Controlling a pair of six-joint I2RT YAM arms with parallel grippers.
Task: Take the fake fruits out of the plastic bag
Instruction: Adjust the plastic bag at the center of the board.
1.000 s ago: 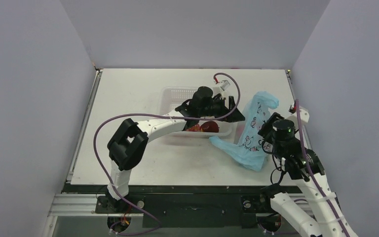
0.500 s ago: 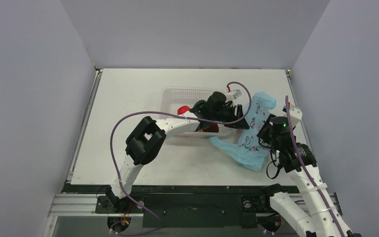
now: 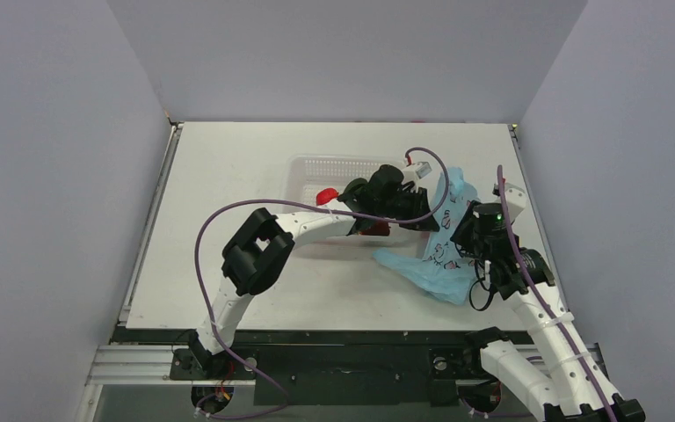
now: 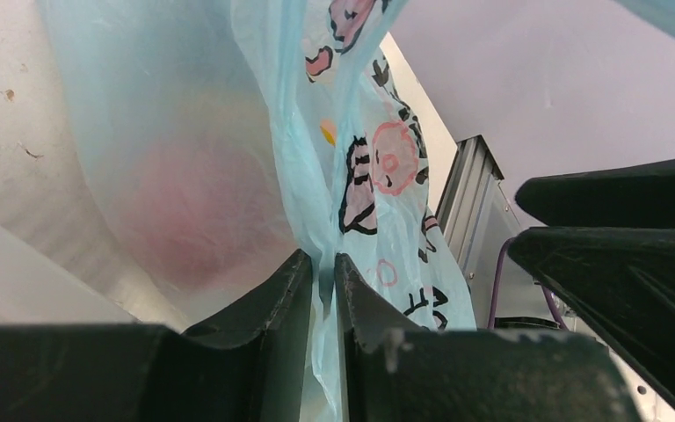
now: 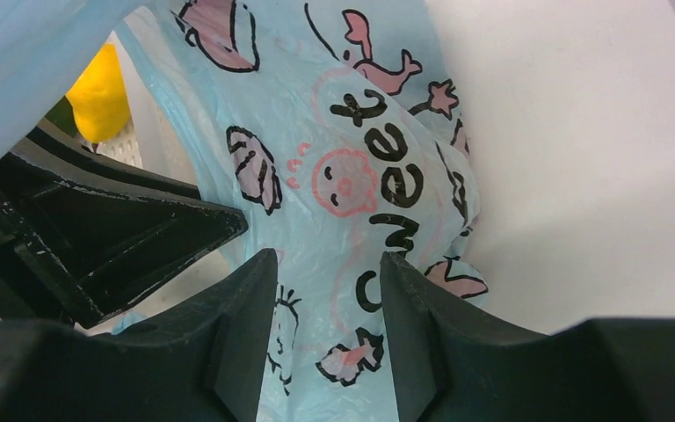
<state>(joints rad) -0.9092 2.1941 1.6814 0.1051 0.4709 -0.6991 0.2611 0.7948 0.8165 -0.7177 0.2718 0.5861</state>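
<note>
The light blue plastic bag (image 3: 422, 268) with pink-and-black prints lies crumpled right of the basket. My left gripper (image 3: 429, 211) reaches across the basket and is shut on a thin fold of the bag (image 4: 378, 158), pinched between its fingertips (image 4: 321, 259). A blurred red shape (image 4: 202, 211) shows through the film. My right gripper (image 3: 459, 237) is at the bag's right side, open, with printed bag film (image 5: 352, 176) across the gap between its fingers (image 5: 327, 264). A red fruit (image 3: 326, 195) lies in the basket, and a yellow fruit (image 5: 101, 92) shows beyond the bag.
The white perforated basket (image 3: 312, 167) stands mid-table under my left arm, with another red fruit (image 3: 373, 229) at its near edge. Purple cables loop over both arms. The table's right edge (image 3: 527, 202) runs close behind the bag.
My left gripper moved down at the bag and closed on a fold. The right gripper shifted down along the bag, and the bag's raised top sank.
</note>
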